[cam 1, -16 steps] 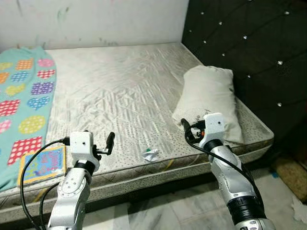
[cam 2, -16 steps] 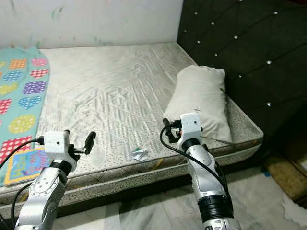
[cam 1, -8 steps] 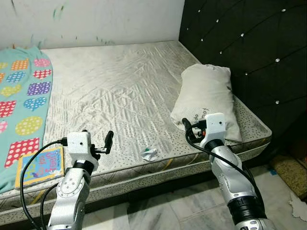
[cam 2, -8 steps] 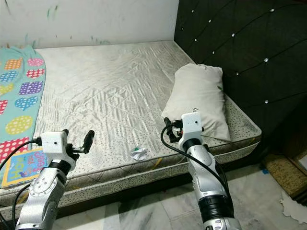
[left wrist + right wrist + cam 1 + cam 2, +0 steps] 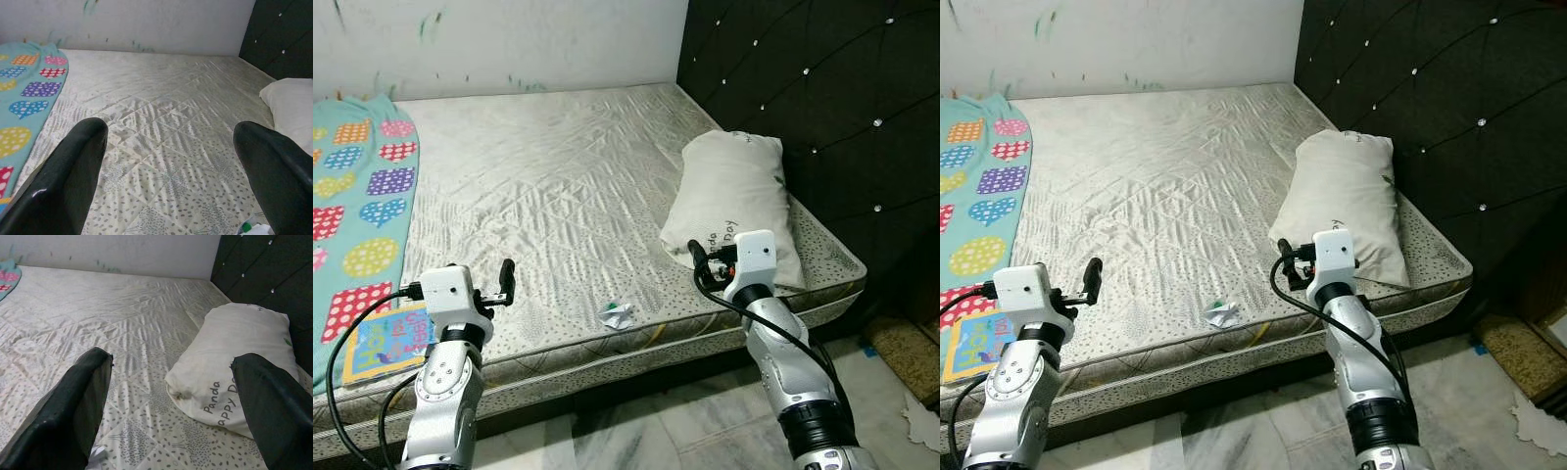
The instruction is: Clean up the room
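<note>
Cleanup judged barely begun, nothing picked up. Stood at the long edge of the bed (image 5: 558,166), both arms raised over the near mattress border. Left pincer (image 5: 506,277) held spread apart and empty, wide gap between the two black fingers (image 5: 73,181) in the left wrist view. Right pincer (image 5: 696,257) likewise apart and empty, fingers (image 5: 73,416) wide in the right wrist view. Crumpled paper scrap (image 5: 620,315) with a green bit lay on the mattress between the two pincers, nearer the right one, just below and to its left, touched by neither; seen too at the edge of the left wrist view (image 5: 254,229). White pillow (image 5: 739,206) lay just beyond and to the right of the right pincer, against the dark tufted headboard (image 5: 822,108), apart from the fingers. Children's book (image 5: 380,339) lay just left of the left pincer on the teal patterned blanket (image 5: 357,196) near the bed edge. Left to do, as judged: scrap, book, possibly blanket and pillow straightening. Another scrap (image 5: 920,421) on the floor far right, well apart from the right pincer.
</note>
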Robot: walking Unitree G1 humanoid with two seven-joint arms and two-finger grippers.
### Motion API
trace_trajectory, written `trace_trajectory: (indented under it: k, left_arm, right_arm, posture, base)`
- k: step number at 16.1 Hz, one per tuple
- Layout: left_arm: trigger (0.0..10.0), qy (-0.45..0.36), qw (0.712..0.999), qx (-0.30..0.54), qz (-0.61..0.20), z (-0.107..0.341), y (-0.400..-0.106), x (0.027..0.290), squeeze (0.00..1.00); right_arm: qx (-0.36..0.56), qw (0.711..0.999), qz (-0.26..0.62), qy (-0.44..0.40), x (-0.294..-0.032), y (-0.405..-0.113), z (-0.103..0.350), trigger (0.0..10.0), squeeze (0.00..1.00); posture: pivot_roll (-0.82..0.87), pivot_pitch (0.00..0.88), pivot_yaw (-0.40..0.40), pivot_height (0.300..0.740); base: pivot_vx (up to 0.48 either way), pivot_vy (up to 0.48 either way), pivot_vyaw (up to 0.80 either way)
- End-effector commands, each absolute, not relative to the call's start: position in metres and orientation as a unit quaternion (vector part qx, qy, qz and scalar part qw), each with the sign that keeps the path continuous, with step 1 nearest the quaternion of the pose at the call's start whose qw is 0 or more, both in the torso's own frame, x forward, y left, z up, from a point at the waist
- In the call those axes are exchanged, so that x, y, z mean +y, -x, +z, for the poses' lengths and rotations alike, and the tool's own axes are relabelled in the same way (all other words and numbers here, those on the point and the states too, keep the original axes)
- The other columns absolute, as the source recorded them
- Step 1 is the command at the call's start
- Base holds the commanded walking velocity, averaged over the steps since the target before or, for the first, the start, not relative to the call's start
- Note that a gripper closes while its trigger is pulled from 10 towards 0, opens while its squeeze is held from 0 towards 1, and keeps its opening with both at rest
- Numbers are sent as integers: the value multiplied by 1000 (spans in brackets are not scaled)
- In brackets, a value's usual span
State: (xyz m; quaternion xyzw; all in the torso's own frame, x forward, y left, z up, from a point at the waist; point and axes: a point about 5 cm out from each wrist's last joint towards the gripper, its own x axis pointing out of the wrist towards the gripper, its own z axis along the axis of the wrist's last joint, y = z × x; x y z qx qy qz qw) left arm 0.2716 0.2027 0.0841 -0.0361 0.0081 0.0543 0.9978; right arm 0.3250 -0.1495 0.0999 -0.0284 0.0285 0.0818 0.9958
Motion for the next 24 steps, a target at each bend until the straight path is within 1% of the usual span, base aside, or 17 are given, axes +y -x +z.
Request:
trace_trajectory:
  k: [1,4,11,15,17,19,24]
  left_arm:
    - [10000,31,998,15,47,83,-273,199,0]
    - [10000,43,998,18,34,82,-274,196,0]
    - [10000,56,998,23,10,81,-276,190,0]
    - [10000,52,998,41,-6,77,-267,192,0]
    - [10000,55,997,49,0,73,-265,194,0]
    - [10000,59,997,47,-4,75,-267,192,0]
    - [10000,62,997,47,-11,75,-269,189,0]
  right_arm:
    - [26,997,72,24,-153,-327,101,10000,0]
    - [29,997,64,20,-156,-330,102,10000,0]
    - [35,997,65,27,-157,-325,97,10000,0]
    - [39,997,58,46,-172,-321,95,10000,0]
    - [39,997,56,48,-174,-322,95,10000,0]
    - [36,997,53,45,-172,-327,99,10000,0]
    - [37,997,56,36,-165,-327,98,10000,0]
  posture:
    - [-28,0,-30,740]
    - [-33,0,-30,740]
    - [-40,0,-26,740]
    - [-42,0,-26,740]
    - [-42,0,-26,740]
    - [-45,0,-28,740]
    - [-48,0,-31,740]
  base:
    - [0,0,0]
    - [0,0,0]
    - [0,0,0]
    - [0,0,0]
    - [0,0,0]
    - [0,0,0]
    - [0,0,0]
